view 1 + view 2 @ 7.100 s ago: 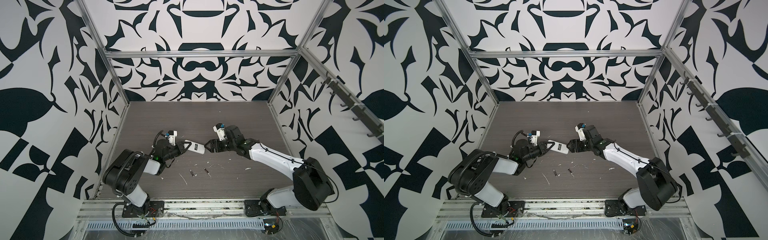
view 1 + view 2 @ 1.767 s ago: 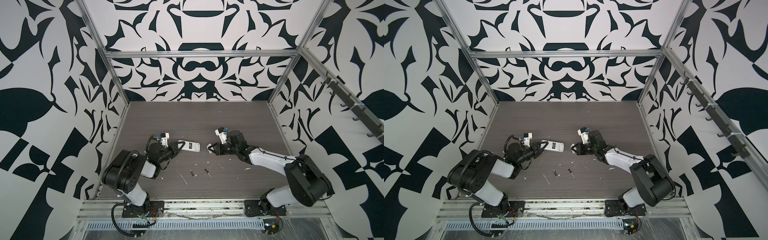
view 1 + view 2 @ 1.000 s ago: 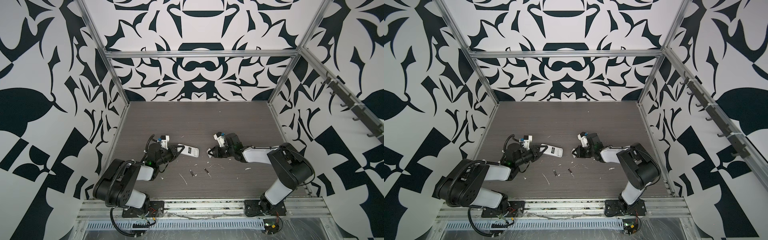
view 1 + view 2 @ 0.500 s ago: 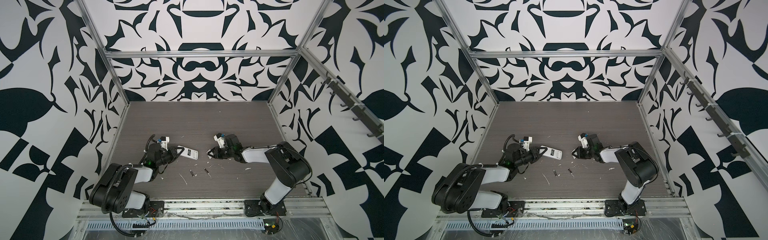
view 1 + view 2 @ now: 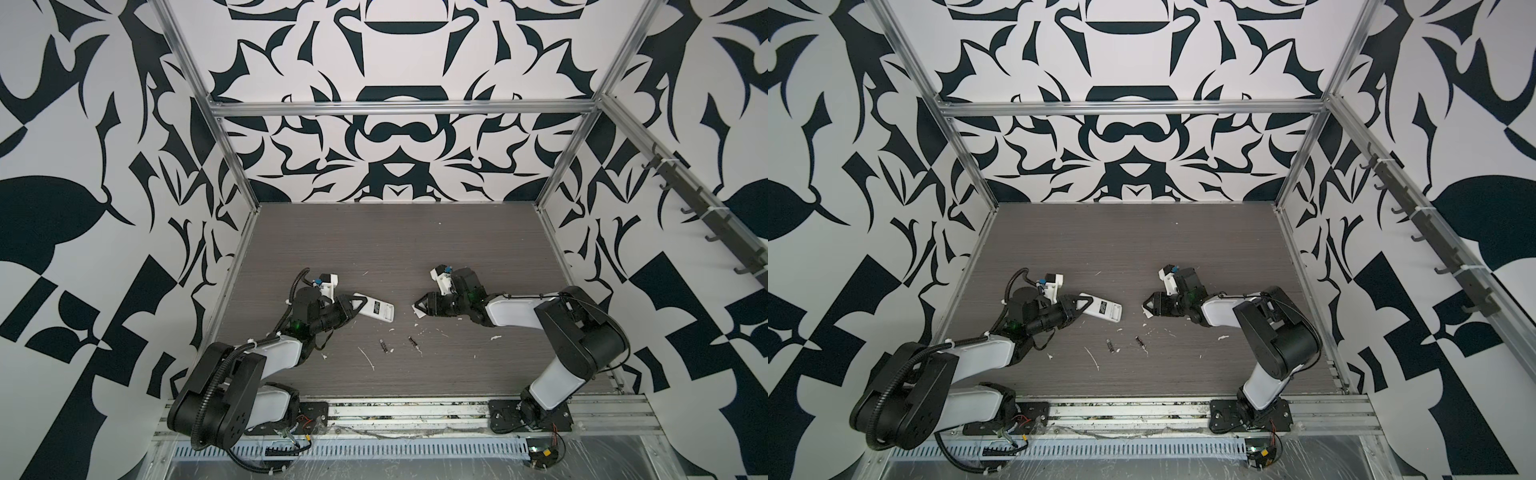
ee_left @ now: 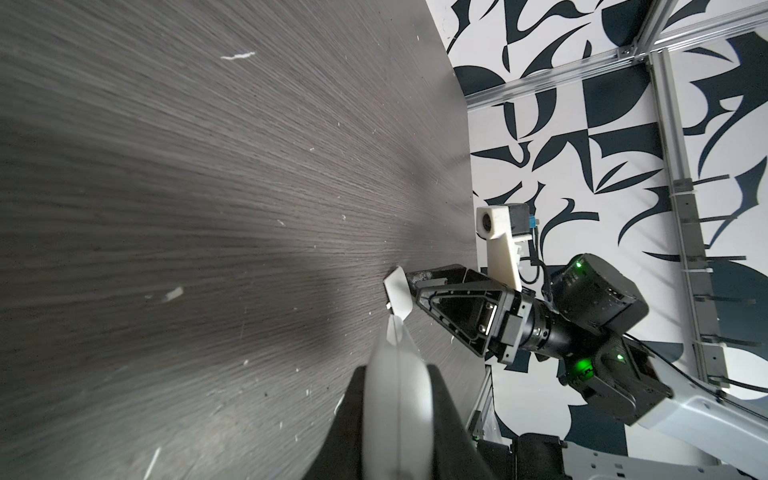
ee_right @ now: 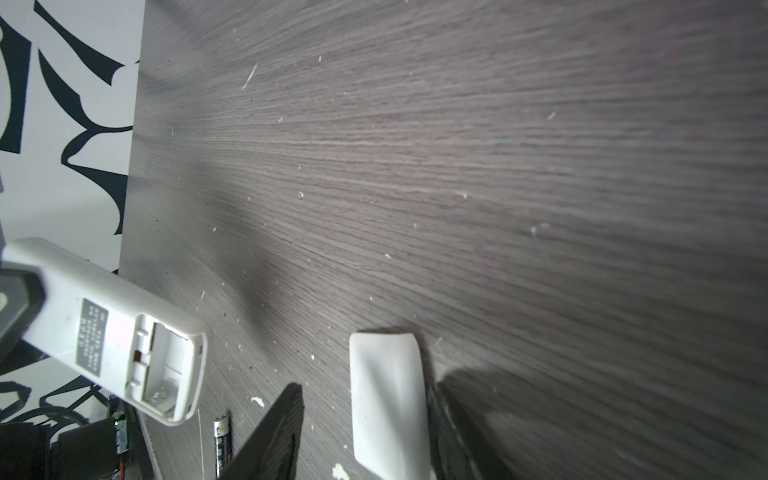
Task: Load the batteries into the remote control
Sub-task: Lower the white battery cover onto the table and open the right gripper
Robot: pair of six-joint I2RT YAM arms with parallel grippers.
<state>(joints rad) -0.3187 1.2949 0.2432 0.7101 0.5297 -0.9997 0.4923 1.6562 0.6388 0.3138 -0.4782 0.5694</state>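
The left tool (image 5: pixel 354 306) is clamped on one end of the remote (image 5: pixel 376 308). The rest of the remote sticks out past the tips, toward the right tool (image 5: pixel 420 311), and a bare strip of table (image 5: pixel 399 257) separates the two. I cannot tell whether the free end rests on the table.

The remote shows its plain white back, with a dark label (image 7: pixel 92 334) printed in pale text near the middle. At the free end, farthest from the left tool, the battery bay (image 7: pixel 164 359) is uncovered. It is a shallow white recess with small ribs and metal contacts, and no cell is seen in it. In the left wrist view the remote (image 6: pixel 395 399) is a blurred white edge squeezed between the two dark fingers (image 6: pixel 349 419).

The right tool's jaws stand apart. The loose white cover (image 7: pixel 388 399), a small, slightly curved plate, lies between them. One finger (image 7: pixel 276 432) is clear of the cover. Whether the other touches it I cannot tell.

The batteries (image 5: pixel 383 345) lie loose on the table, held by neither tool, between the two tips and nearer the arm bases. The second battery (image 5: pixel 413 342) is just beside the first, on the right tool's side. Each is a thin dark cylinder with pale markings, much shorter than the remote. White flecks (image 5: pixel 368 357) lie around them.
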